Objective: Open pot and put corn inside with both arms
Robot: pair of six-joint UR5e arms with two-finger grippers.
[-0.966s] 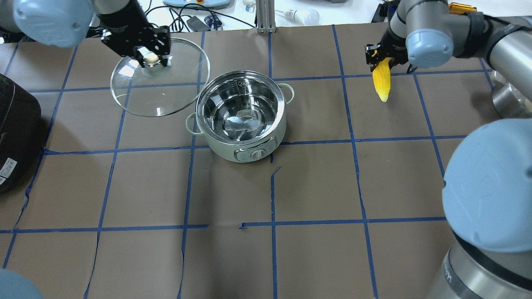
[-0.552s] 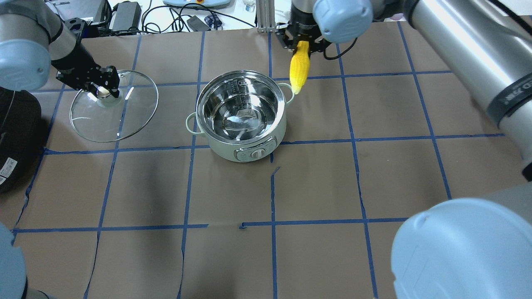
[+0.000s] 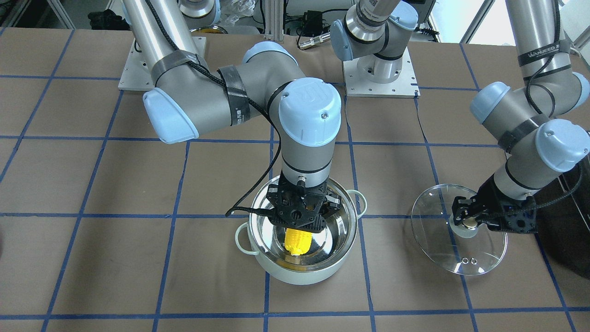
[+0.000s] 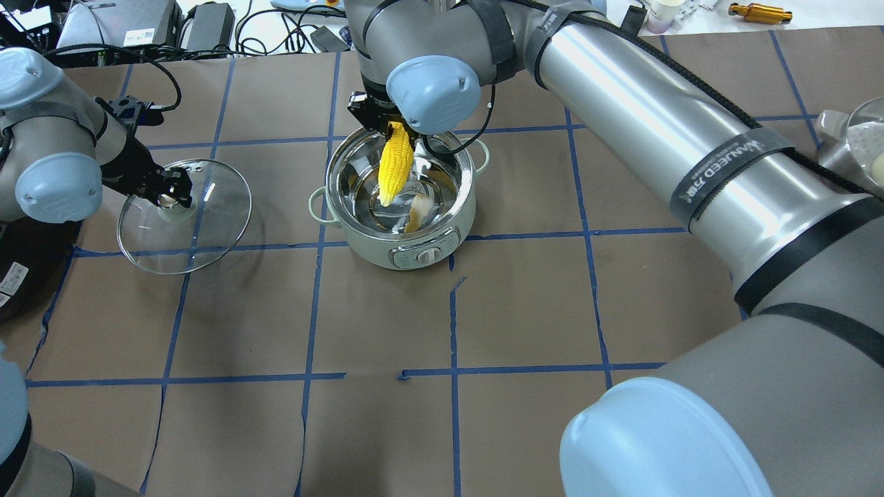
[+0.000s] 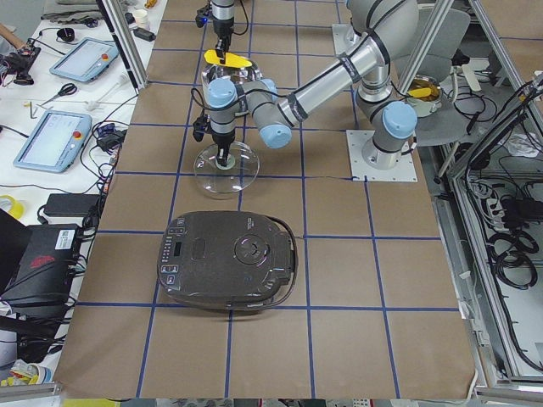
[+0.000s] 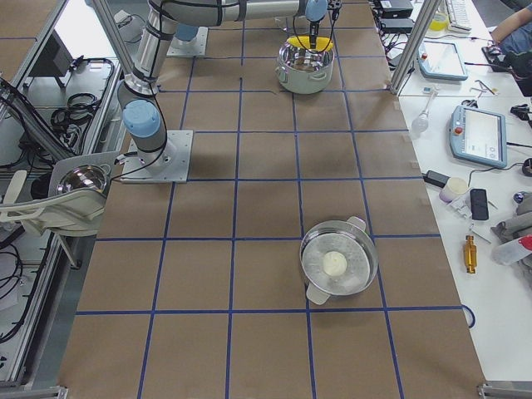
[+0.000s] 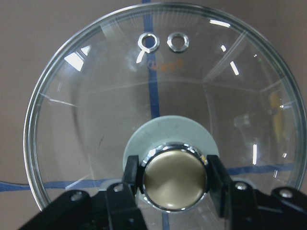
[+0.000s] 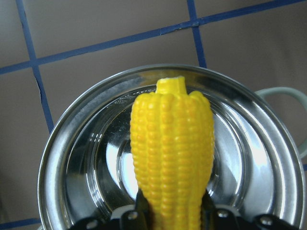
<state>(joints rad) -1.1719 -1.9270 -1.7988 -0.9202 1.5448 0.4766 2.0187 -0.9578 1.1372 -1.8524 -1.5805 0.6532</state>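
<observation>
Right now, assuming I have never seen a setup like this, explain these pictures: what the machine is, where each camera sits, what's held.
It is a robot with two grey arms at a paper-covered table. Four fixed cameras watch: one above from behind, one facing it, one at each table end. Two more ride on the wrists, looking at what is gripped. The left gripper is closed on the knob of a glass lid, held aside. The right gripper holds a yellow corn level over the open pot. A black appliance sits on the table too.
</observation>
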